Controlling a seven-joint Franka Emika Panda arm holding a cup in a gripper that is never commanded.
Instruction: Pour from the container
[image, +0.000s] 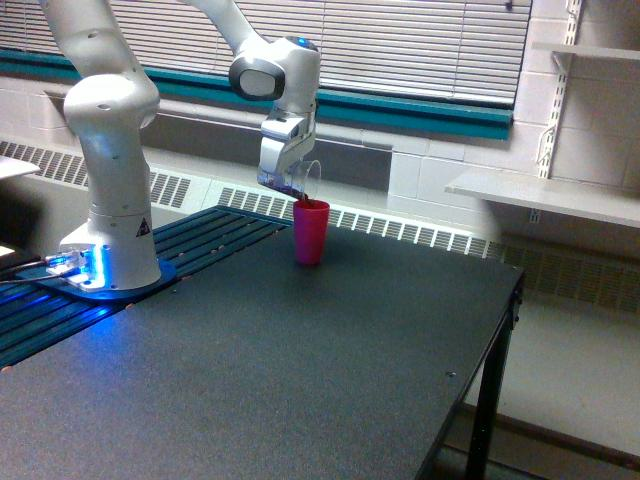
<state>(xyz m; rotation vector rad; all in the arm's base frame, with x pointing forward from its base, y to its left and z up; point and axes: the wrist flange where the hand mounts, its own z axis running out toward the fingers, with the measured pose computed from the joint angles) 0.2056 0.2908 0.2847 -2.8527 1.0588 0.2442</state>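
The container (305, 181), a small clear plastic cup, is tilted on its side with its mouth toward the exterior view's right, just above the rim of a pink cup (311, 232) standing upright on the black table (300, 370). A dark bit shows at the container's lower lip, right over the pink cup's opening. My gripper (290, 182) is shut on the container, hanging from the white arm at the upper left of the pink cup.
The arm's white base (110, 240) stands at the exterior view's left on a slatted blue-lit mount. The table's right edge and leg (490, 400) drop off to the floor. A wall shelf (540, 195) lies beyond at the right.
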